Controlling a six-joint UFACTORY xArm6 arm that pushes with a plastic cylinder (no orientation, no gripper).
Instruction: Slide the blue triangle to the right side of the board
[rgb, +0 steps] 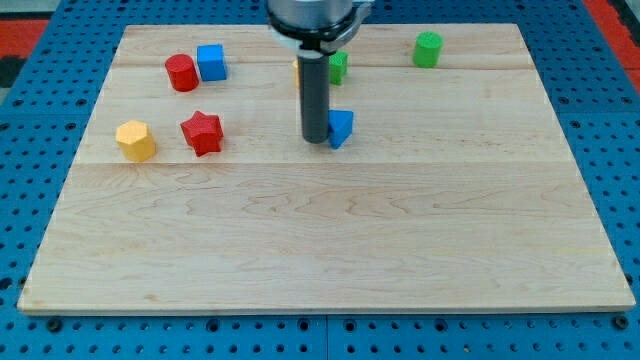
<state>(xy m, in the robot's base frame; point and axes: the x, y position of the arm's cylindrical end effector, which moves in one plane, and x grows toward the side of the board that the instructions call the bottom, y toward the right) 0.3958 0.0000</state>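
Observation:
The blue triangle lies on the wooden board a little above the middle, near the view's centre. My tip stands right at the triangle's left side, touching or nearly touching it. The dark rod rises from there to the view's top and hides part of what lies behind it.
A red cylinder and a blue cube sit at the upper left. A yellow hexagon and a red star lie at the left. A green block and a yellow block's edge show behind the rod. A green cylinder is at the upper right.

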